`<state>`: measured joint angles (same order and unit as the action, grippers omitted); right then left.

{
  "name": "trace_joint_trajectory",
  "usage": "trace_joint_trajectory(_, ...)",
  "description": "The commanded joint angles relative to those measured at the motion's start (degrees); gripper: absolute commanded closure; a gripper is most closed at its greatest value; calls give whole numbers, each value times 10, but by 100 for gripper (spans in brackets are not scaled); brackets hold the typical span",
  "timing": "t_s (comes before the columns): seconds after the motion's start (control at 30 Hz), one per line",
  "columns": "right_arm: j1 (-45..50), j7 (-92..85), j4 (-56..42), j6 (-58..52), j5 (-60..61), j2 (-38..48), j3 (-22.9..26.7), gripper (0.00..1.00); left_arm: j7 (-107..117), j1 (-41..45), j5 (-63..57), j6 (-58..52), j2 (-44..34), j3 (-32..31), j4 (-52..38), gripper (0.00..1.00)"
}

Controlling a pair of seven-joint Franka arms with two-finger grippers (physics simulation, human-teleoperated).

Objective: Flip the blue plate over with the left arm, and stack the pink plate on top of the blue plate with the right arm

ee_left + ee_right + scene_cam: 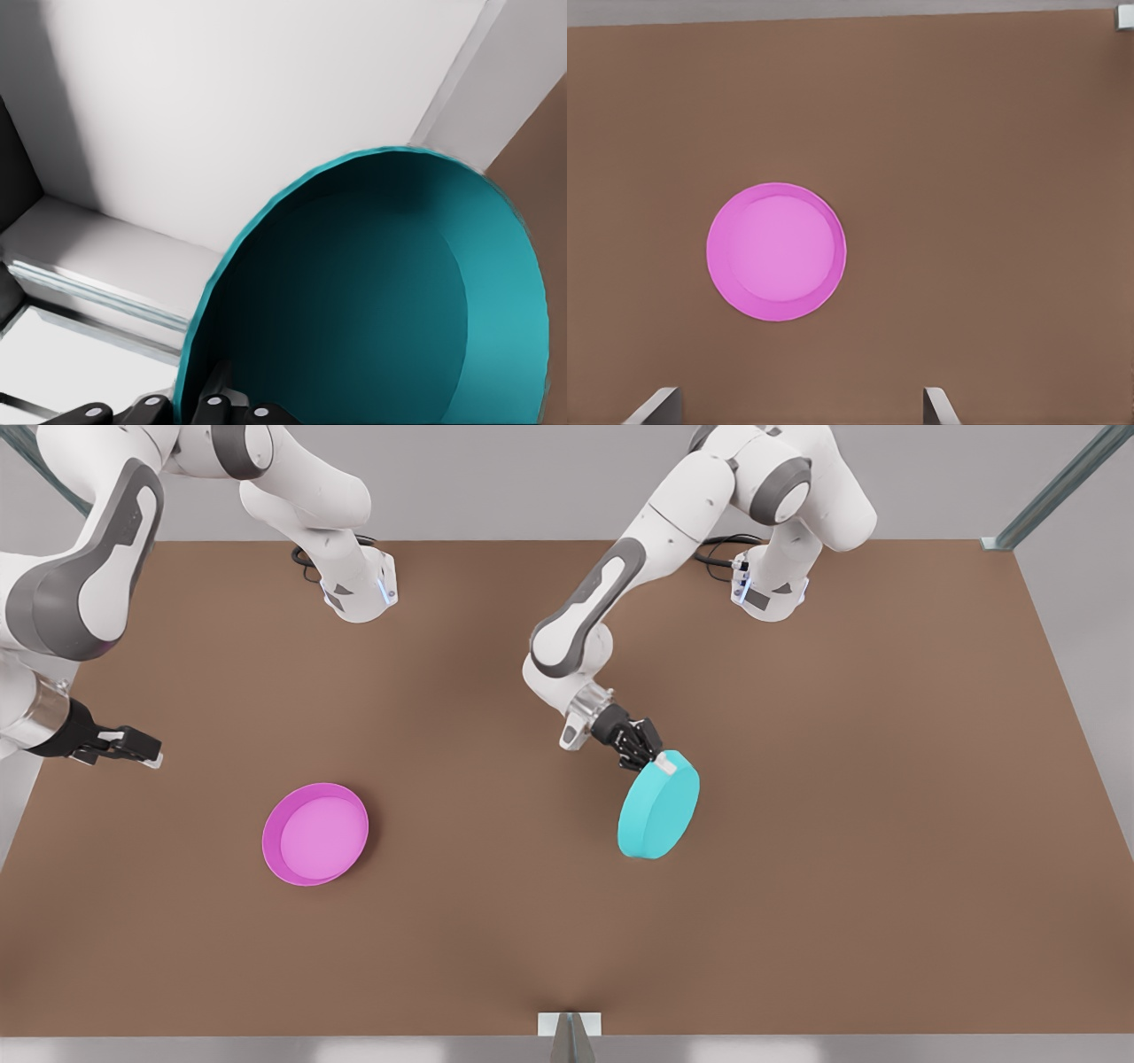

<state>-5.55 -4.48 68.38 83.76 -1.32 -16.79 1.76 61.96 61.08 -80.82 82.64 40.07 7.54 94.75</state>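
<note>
Turquoise, tilted up on edge, the blue plate (657,809) hangs from the left gripper (654,760), whose fingers are closed on its upper rim; in the front view the smooth flat underside faces the camera and the lower edge sits close to the brown table (797,921), though contact with it cannot be told. In the left wrist view the plate's hollow inside (372,310) spreads out directly ahead of the fingers (217,403), which pinch the rim between them.

The right gripper (142,751) hovers above the table at the front view's left, holding nothing. Its fingertips (656,405) stand wide apart in the right wrist view. The pink plate (315,833) lies flat on the table, rim up, lighter inside showing, ahead of this gripper and below it, well apart from it. In the right wrist view the pink plate (776,251) sits beyond the fingertips, offset toward one finger
</note>
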Motion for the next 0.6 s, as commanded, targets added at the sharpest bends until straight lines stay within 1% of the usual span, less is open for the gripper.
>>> trace_joint_trajectory(0.0,0,0,0,0,0,0,0,0,0,0,-28,1,1,0,0,79)
trace_joint_trajectory(0.27,1,0,0,0,0,-1,-1,0,16,9,-36,-26,87,1,-25,76)
trace_joint_trajectory(0.3,1,0,0,1,0,-1,-1,0,16,9,-36,-27,89,1,-25,72)
trace_joint_trajectory(0.33,1,0,-1,1,0,-1,0,0,16,9,-36,-30,90,1,-26,46)
trace_joint_trajectory(0.37,3,0,-1,2,0,-1,-2,0,16,9,-36,-30,92,1,-26,0)
trace_joint_trajectory(0.57,8,-2,1,0,16,-6,-5,0,17,21,-23,-68,134,-2,-63,0)
